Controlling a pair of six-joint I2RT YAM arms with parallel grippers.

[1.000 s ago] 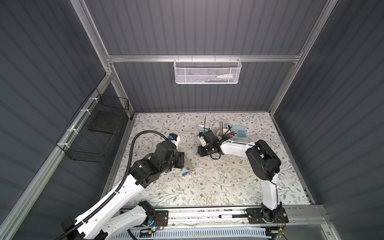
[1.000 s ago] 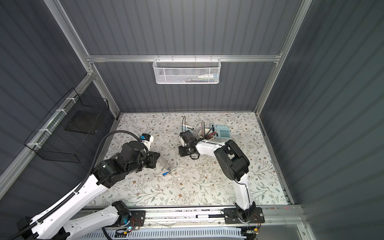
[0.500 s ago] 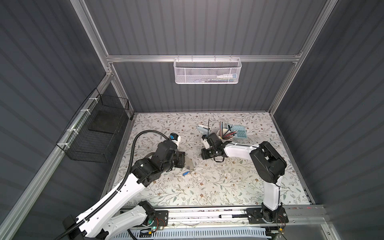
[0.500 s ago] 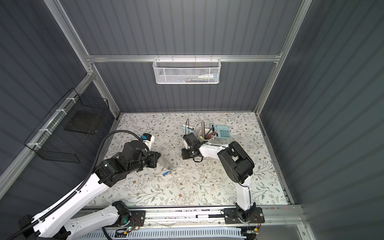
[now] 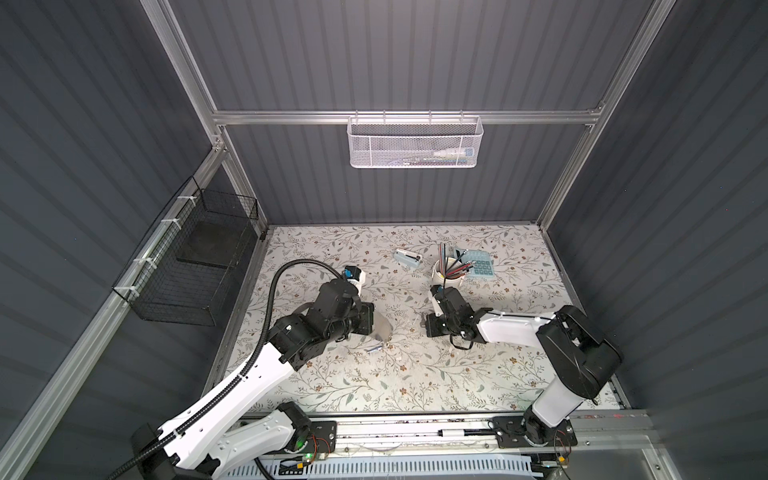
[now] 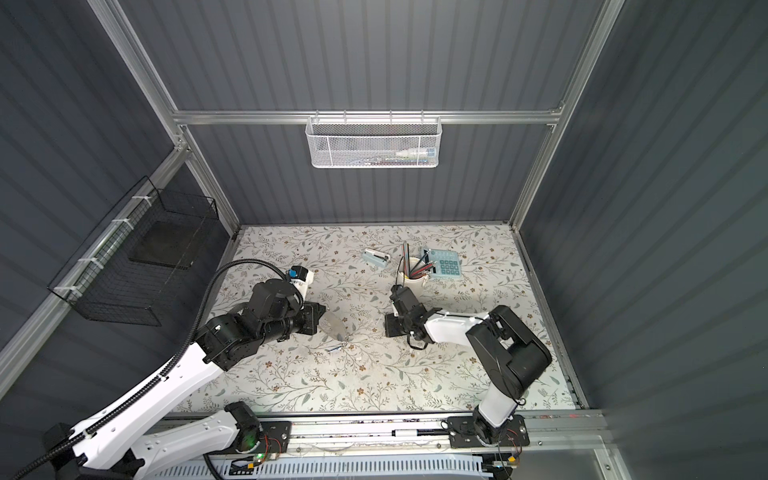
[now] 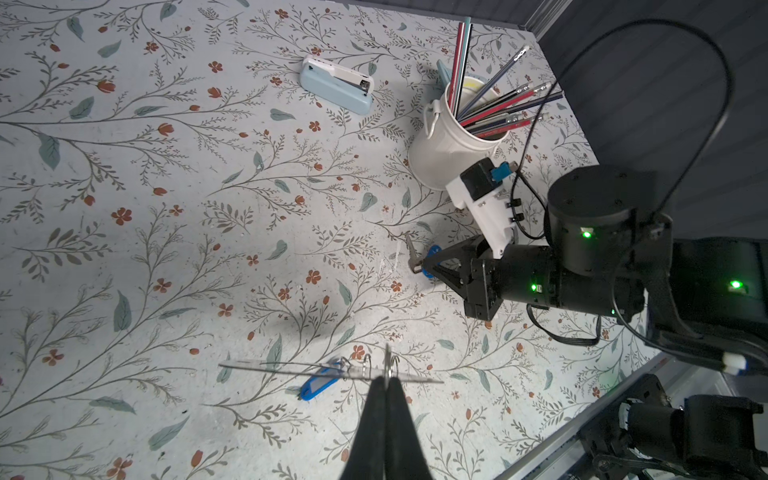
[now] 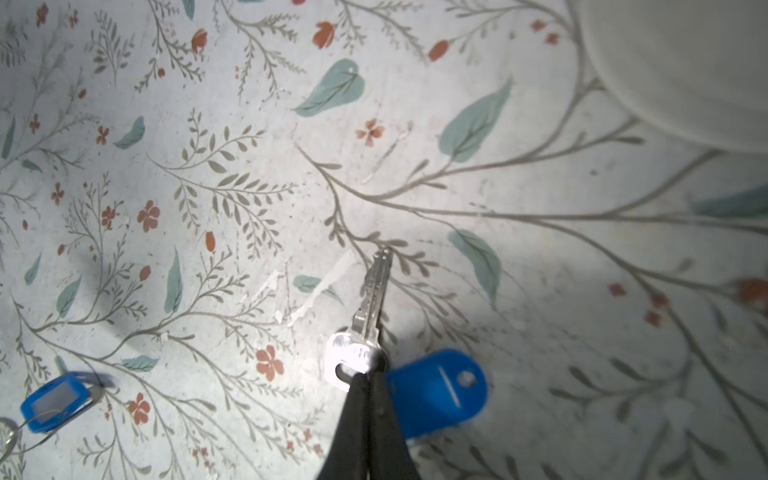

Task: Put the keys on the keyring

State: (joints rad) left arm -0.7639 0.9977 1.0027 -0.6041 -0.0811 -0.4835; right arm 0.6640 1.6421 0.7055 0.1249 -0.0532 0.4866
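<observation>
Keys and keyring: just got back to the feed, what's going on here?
The left gripper is shut on the rim of the keyring. The right gripper pinches one key by its head, blue tag beside it. The other key is by the keyring; whether it is already threaded on is unclear.

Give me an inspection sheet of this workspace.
Surface: floral table, scuffed.
Job's things: keyring pinched in left gripper; one key pinched in right gripper; blue tag of the second key beside the keyring, threading cannot be told.
Clutter: stapler, pencil cup, calculator.
Grippers: both shut.
Cables: black conduit on left arm; thin cable at right wrist.
Surroundings: white mesh basket, black wire basket on walls.
</observation>
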